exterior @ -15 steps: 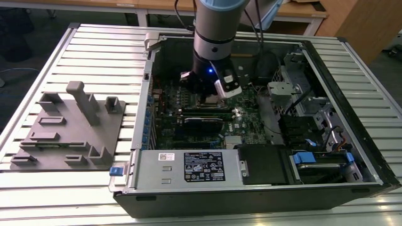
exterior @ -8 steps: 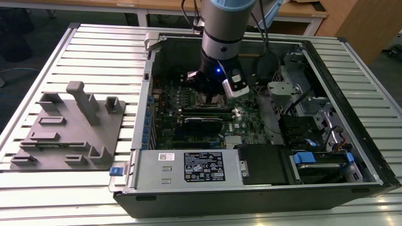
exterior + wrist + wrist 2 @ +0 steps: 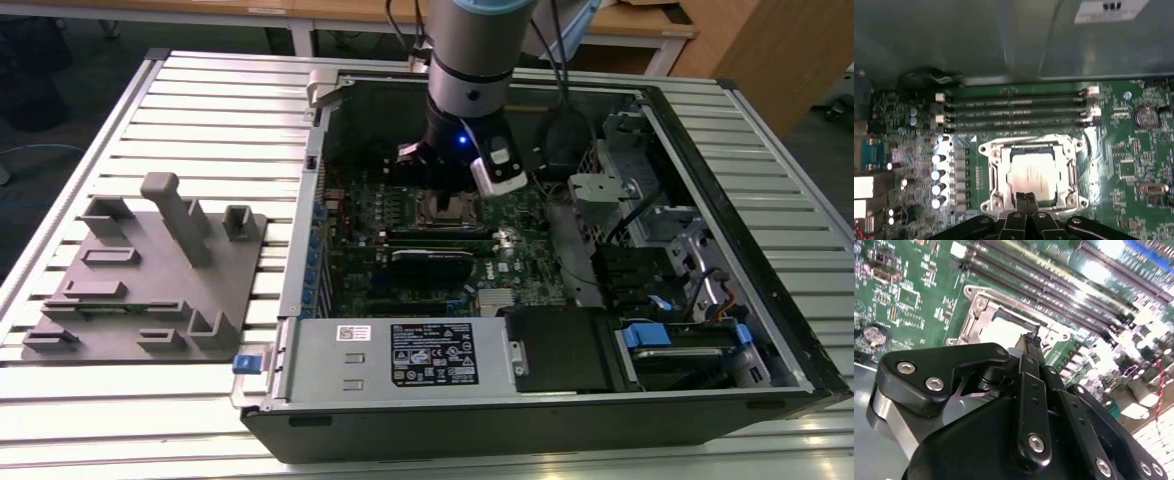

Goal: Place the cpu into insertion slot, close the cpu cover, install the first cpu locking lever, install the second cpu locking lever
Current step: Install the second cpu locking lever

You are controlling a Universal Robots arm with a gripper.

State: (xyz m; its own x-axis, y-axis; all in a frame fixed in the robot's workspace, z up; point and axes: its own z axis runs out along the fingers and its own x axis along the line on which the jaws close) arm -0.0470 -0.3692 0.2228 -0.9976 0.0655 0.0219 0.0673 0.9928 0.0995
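- The arm is down inside the open computer case [image 3: 747, 300], which lies on its side on the slatted worktop [image 3: 200, 90], and the gripper [image 3: 1026, 200] hangs just over the socket area of the green motherboard [image 3: 1124, 150].
- In both wrist views the fingers [image 3: 1029, 347] look pressed together with nothing between them, tips right at the near edge of the socket.
- The cpu [image 3: 1031, 175] is already sitting in the insertion slot [image 3: 995, 172]: a pale silvery square lying flat, face up, framed by metal on all sides.
- The cpu cover [image 3: 1029, 146] looks to be lying down around the chip, its window showing the metal top, though I can't tell if it is fully seated.
- Whether either locking lever is hooked down, I can't make out from here.
- Handling, as I judge it: the chip is light, stiff and fragile underneath, so it wants to be held by its edges only; the cover is thin springy metal, best pushed on its rim, never on the chip.
- Being square, the chip has no real long axis; its edges run parallel with the long memory slots [image 3: 1014, 102] just beside the socket.
- A grey fixture block [image 3: 147, 270] sits on the worktop, well apart at the exterior view's left.
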